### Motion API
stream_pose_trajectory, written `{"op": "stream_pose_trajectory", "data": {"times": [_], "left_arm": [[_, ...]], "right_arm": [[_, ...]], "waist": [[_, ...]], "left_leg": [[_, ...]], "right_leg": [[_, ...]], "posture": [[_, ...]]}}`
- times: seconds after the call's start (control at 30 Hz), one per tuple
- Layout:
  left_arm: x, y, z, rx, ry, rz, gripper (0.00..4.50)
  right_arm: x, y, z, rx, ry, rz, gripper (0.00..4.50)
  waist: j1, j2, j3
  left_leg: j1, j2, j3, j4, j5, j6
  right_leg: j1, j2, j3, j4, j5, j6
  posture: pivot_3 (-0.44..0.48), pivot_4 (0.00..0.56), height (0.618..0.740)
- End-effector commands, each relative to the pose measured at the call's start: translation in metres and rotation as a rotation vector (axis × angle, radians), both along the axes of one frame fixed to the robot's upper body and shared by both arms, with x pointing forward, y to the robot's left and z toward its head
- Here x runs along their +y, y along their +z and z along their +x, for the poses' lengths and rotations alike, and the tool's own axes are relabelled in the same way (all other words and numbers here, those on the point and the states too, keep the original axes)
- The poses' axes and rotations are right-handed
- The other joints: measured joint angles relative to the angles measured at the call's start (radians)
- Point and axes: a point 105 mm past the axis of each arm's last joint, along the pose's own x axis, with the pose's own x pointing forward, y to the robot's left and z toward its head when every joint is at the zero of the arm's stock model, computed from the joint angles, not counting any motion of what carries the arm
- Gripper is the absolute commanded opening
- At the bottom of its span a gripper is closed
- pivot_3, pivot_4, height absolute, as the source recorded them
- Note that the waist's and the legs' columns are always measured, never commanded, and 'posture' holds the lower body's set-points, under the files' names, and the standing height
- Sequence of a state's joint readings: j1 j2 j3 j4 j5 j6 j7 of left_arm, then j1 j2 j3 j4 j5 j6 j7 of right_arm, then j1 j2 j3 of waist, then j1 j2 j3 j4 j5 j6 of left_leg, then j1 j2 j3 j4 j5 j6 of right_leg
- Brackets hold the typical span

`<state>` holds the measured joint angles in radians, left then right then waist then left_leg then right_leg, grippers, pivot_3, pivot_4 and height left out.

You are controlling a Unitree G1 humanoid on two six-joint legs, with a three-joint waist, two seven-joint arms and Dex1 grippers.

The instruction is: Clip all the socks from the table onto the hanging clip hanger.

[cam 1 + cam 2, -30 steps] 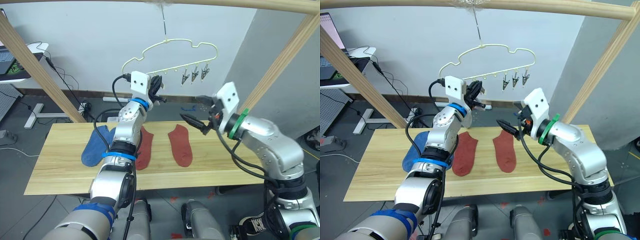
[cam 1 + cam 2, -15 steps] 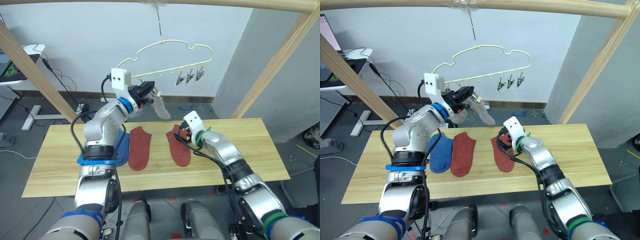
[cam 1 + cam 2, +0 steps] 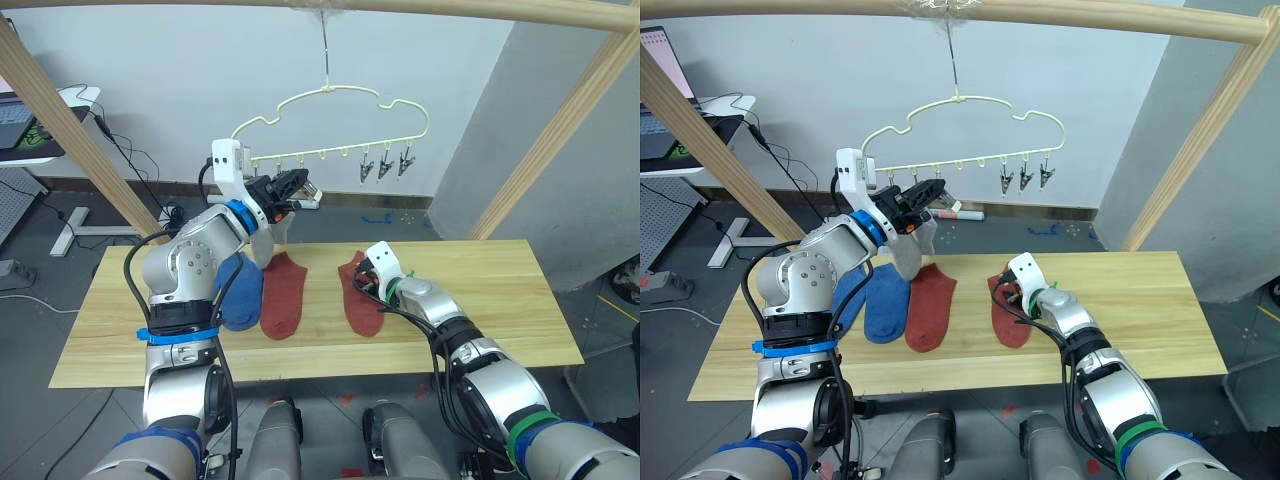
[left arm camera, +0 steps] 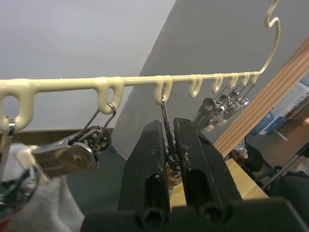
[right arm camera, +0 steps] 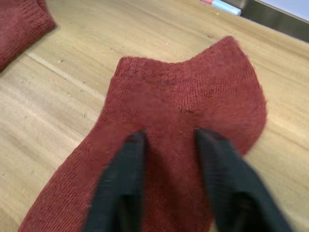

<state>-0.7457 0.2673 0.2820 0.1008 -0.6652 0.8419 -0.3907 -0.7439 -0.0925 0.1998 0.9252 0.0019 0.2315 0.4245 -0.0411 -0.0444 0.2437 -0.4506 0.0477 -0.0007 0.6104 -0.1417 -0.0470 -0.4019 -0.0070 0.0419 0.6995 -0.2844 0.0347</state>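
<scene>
Two claws work: left gripper [image 4: 170, 145] clamped on a hanger [image 3: 345, 100] clip [image 4: 165, 113]; right gripper [image 5: 169, 142] closing on right red sock [image 5: 183, 116].

Bright, even light across the head views, soft and apparently from overhead, with only faint shadows on the table [image 3: 480, 300]. No hard glare on the pale wall. The wooden poles bow at the edges: wide-lens distortion. Up close, the right claw [image 5: 166, 145] smears into blur, while the red sock [image 5: 193, 92] beneath it stays sharp.
</scene>
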Motion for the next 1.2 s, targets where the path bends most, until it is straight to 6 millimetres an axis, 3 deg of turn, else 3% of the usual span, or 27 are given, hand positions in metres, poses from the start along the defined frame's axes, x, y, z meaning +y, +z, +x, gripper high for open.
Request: {"op": "stream_pose_trajectory", "data": {"times": [0.03,0.13,0.3,0.47,0.7,1.2], "left_arm": [[0.000,0.012,-0.006,-0.043,-0.012,-0.005,0.00],[-0.001,0.012,-0.008,-0.040,-0.016,-0.005,0.00],[-0.006,0.010,-0.012,0.016,-0.062,-0.062,0.00],[0.001,0.007,-0.005,0.142,-0.075,-0.221,0.00],[-0.002,0.014,-0.005,0.157,-0.121,-0.229,0.00],[-0.010,0.010,-0.008,0.148,-0.149,-0.229,0.00]], "right_arm": [[-0.006,-0.016,-0.014,0.027,0.041,-0.036,0.22],[-0.005,-0.012,-0.018,-0.009,0.062,-0.031,0.02],[0.005,0.023,-0.022,-0.176,0.140,0.003,0.02],[0.013,0.096,-0.043,-0.363,0.222,0.075,0.02],[0.027,0.158,-0.061,-0.454,0.253,0.148,0.02],[0.041,0.179,-0.060,-0.437,0.255,0.236,0.02]], "waist": [[0.002,0.000,0.000],[0.004,0.000,-0.003],[0.006,0.000,-0.004],[0.006,0.000,-0.004],[0.006,-0.001,-0.005],[0.006,-0.001,-0.005]], "left_leg": [[0.000,0.000,0.000,0.000,0.000,0.000],[0.000,0.000,0.000,0.000,0.000,0.000],[0.000,0.000,0.000,0.000,0.000,0.000],[-0.001,0.000,0.000,0.000,0.000,0.000],[-0.001,0.000,0.000,0.000,0.000,-0.001],[-0.001,0.000,0.000,-0.001,0.000,-0.001]], "right_leg": [[0.000,0.000,0.000,0.000,0.000,0.000],[0.000,0.000,0.000,0.000,0.000,0.000],[0.000,0.000,0.000,0.000,0.000,0.000],[-0.002,0.000,0.000,0.000,0.000,0.000],[-0.002,0.000,0.000,0.000,0.000,0.000],[-0.002,0.000,0.000,-0.001,0.000,0.000]], "posture": [[0.024,0.180,0.740],[0.024,0.169,0.740],[0.010,0.164,0.740],[-0.006,0.167,0.740],[-0.036,0.192,0.740],[-0.035,0.183,0.740]]}}
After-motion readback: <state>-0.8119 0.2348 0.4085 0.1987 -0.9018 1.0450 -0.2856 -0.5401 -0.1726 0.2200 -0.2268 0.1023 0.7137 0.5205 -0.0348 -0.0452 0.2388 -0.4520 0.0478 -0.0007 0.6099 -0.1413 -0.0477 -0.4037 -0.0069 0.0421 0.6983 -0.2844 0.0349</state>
